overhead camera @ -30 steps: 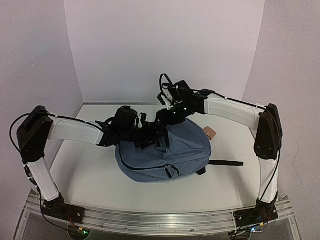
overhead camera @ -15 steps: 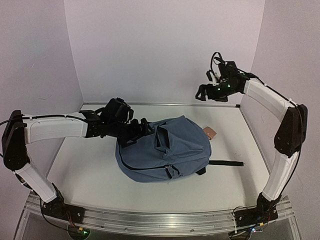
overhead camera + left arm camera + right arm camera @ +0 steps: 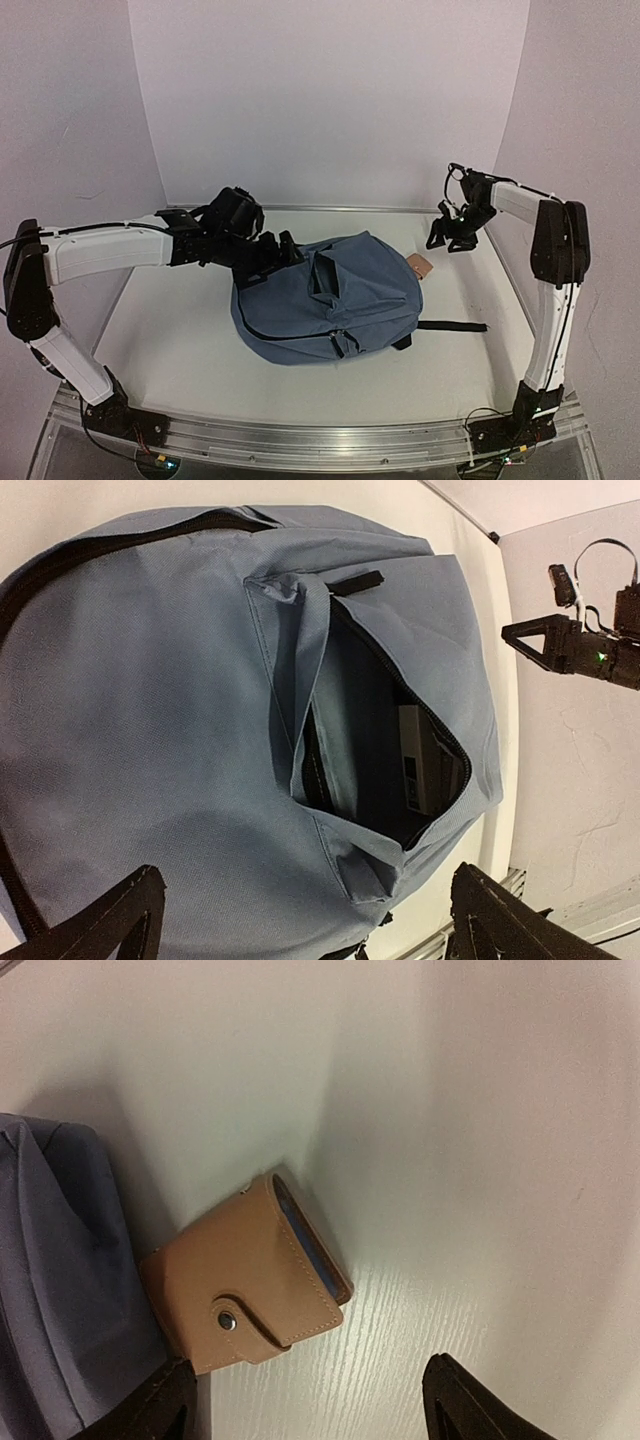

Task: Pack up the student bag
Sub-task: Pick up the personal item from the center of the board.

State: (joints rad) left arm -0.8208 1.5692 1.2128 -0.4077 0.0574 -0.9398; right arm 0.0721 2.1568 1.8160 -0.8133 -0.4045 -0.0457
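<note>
Student bag [image 3: 325,300] lay flat at centre of the white table [image 3: 170,350] in the top view. Its black strap [image 3: 452,326] trailed toward the right.

The upper pocket gaped. In the left wrist view the opening [image 3: 375,730] showed a pale, flat-edged item [image 3: 425,770] inside; could not tell what it was.

Left gripper [image 3: 280,262] hovered at the bag's upper-left edge, jaws spread wide, nothing in them.

Right gripper [image 3: 447,236] hung at right of frame, clear of the bag, jaws apart and empty.

Below it a tan leather wallet [image 3: 250,1295] with a snap tab rested on the table, just beside the bag's fabric. Could not tell if the two touched.
</note>
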